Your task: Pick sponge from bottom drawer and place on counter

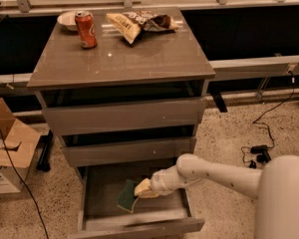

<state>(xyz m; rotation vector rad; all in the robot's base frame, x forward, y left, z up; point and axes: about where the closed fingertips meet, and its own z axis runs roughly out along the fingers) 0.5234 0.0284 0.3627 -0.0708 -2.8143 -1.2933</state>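
The bottom drawer (139,222) is pulled open at the foot of the grey cabinet. The sponge (126,196), dark green with a yellow layer, is tilted on edge inside it, well above the drawer floor. My gripper (141,190) reaches in from the right and is shut on the sponge's right side. The counter (124,54) is the glossy grey-brown top slab above the three drawers.
On the counter stand a red soda can (85,29), a small white bowl (68,20) and a tan and brown snack bag (139,23), all near the back edge. A cardboard box (7,156) sits on the floor at left. Cables (259,151) lie at right.
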